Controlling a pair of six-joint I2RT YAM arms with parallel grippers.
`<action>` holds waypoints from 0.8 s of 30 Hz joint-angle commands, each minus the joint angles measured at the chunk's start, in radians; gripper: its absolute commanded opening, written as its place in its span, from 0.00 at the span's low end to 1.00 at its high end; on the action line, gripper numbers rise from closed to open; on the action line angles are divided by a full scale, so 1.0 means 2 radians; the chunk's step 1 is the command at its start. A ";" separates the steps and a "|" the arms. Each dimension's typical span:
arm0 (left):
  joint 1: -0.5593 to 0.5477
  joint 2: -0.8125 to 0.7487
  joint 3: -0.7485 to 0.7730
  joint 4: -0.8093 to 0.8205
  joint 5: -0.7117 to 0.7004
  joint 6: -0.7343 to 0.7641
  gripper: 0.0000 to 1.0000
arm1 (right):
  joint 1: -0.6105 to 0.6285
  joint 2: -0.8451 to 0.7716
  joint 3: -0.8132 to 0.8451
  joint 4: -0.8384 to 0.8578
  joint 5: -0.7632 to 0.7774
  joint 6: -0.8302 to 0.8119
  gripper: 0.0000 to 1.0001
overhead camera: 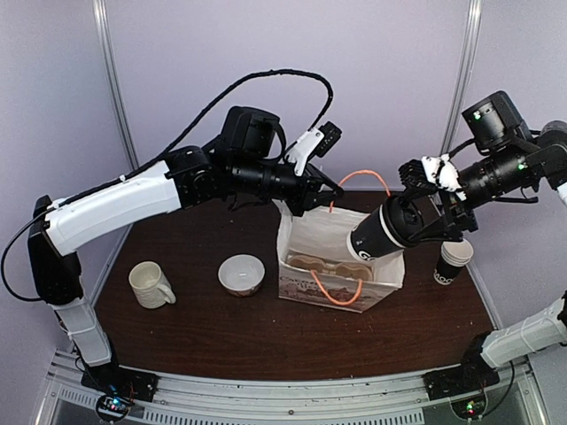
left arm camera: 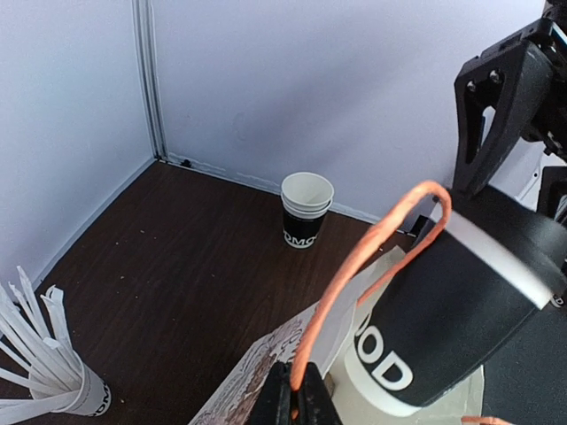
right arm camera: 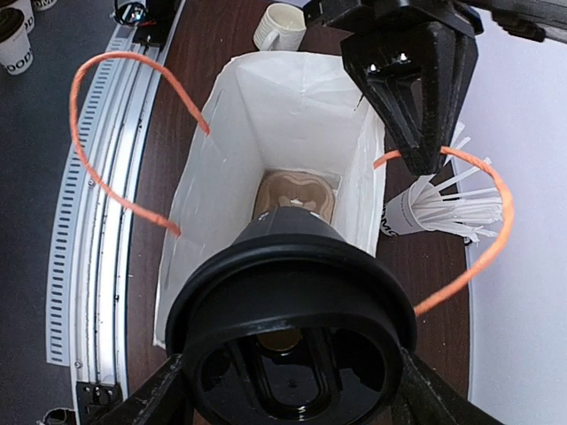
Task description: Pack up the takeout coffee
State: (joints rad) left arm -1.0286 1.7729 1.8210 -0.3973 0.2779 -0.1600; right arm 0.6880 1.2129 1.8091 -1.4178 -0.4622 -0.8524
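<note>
Takeout coffee (overhead camera: 379, 236), clamped in right end effector (overhead camera: 422, 221)

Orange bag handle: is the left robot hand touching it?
Touching. The left wrist view shows the left gripper shut on the orange handle, with the cord arching up and to the right out of its closed jaws.

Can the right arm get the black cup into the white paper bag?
Probably yes. The left gripper pinches one orange cord handle, so the white paper bag stands open beside the black lidded paper cup in the right gripper. Only a brown cardboard tray lies inside.
</note>
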 commanded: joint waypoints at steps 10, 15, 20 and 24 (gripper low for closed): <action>0.001 -0.009 -0.025 0.073 -0.008 -0.008 0.07 | 0.121 0.015 -0.087 0.042 0.189 0.008 0.66; 0.001 -0.007 -0.024 0.049 -0.003 -0.014 0.42 | 0.138 -0.009 -0.138 0.044 0.202 0.006 0.65; -0.014 -0.024 -0.022 0.029 0.017 -0.014 0.62 | 0.153 -0.037 -0.184 0.048 0.196 0.007 0.65; -0.027 -0.046 -0.024 0.022 0.024 -0.005 0.65 | 0.173 -0.047 -0.199 0.045 0.194 0.009 0.65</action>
State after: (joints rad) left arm -1.0519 1.7596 1.7771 -0.3595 0.2916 -0.1856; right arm 0.9958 1.1435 1.4326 -1.3346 -0.0883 -0.8413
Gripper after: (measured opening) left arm 0.645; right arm 0.730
